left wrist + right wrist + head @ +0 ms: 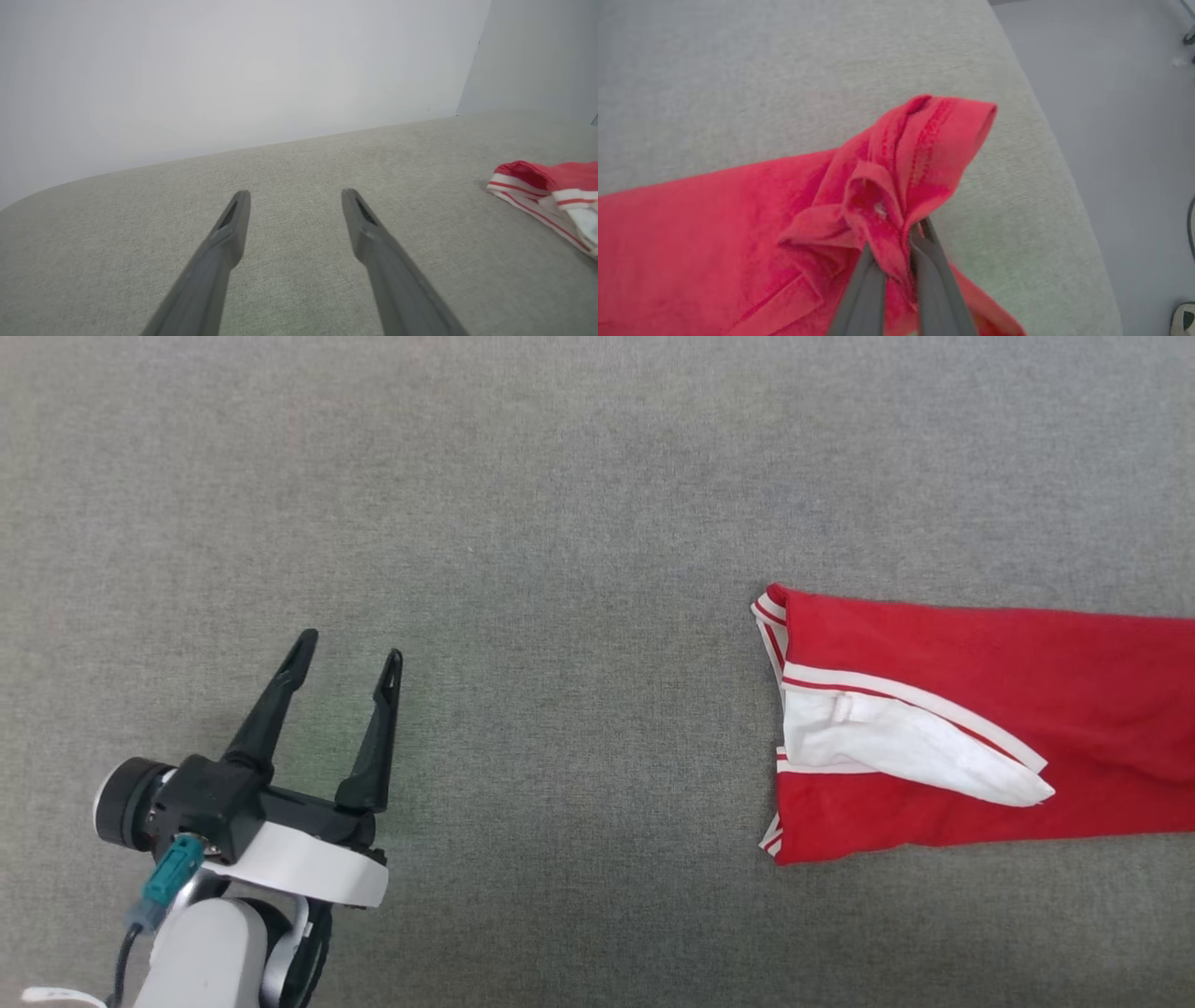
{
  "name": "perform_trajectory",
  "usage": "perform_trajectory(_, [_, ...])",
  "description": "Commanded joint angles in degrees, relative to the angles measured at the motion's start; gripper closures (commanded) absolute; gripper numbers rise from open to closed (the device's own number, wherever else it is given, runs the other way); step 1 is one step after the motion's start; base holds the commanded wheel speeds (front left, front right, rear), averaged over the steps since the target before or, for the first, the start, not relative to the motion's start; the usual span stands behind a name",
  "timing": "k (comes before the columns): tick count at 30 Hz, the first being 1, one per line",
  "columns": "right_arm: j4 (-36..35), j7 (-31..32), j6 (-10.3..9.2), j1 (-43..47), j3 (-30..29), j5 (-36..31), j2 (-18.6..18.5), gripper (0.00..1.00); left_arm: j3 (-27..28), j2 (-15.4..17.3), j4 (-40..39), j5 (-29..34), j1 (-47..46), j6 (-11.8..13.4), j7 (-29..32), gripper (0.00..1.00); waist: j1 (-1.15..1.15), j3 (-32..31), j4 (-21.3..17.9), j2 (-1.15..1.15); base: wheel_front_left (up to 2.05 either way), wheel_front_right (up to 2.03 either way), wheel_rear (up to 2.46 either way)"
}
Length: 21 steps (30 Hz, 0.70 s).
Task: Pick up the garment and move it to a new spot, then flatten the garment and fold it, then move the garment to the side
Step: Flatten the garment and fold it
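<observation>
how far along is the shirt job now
Not done yet: the garment lies folded into a narrow band, white sleeve on top. In hand: the right gripper is shut on its bunched red end, likely to fold it over. Remaining: laying that end over, releasing, then the move aside. The left gripper is open, apart from it.

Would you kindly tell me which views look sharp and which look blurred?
Head view: sharp, evenly lit. Left wrist view: the left hand goes soft near the lens. Right wrist view: the garment blurred around the right hand.
</observation>
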Motion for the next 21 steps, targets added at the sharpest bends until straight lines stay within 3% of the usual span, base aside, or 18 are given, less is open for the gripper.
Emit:
perform_trajectory(1, [-2.0, 1.0, -0.11, 1.4, 2.4, 1.3, 0.2, 1.0, -0.1, -0.3, 0.1, 0.8, 0.1, 0.1, -0.3, 0.0, 0.0, -0.7, 0.2, 0.0, 0.0, 0.0, 0.0])
perform_trajectory(5, [-9.9, 3.7, -0.1, 4.0, 10.7, 4.7, -0.3, 1.0, 0.2, -1.1, 0.5, 0.8, 0.9, 0.1, -0.3, 0.0, 0.0, -1.6, 0.8, 0.0, 0.0, 0.0, 0.0])
perform_trajectory(12, [-24.0, 6.1, -0.08, 6.3, 23.9, 5.7, 1.9, 1.0, 0.3, -1.6, 1.1, -0.2, 1.1, 0.1, -0.3, 0.0, 0.0, -2.7, 2.9, 0.0, 0.0, 0.0, 0.0])
perform_trajectory(17, [-28.2, 7.4, -0.08, 4.4, 31.9, 5.1, 3.8, 1.0, -0.2, -1.8, 1.7, -0.7, 1.0, 0.1, -0.3, 0.0, 0.0, -2.7, 4.7, 0.0, 0.0, 0.0, 0.0])
perform_trajectory(21, [-27.1, 7.8, -0.08, 1.9, 37.4, 5.1, 5.5, 1.0, -0.4, -2.5, 2.0, -0.8, 0.4, 0.1, -0.3, 0.0, 0.0, -2.5, 6.0, 0.0, 0.0, 0.0, 0.0])
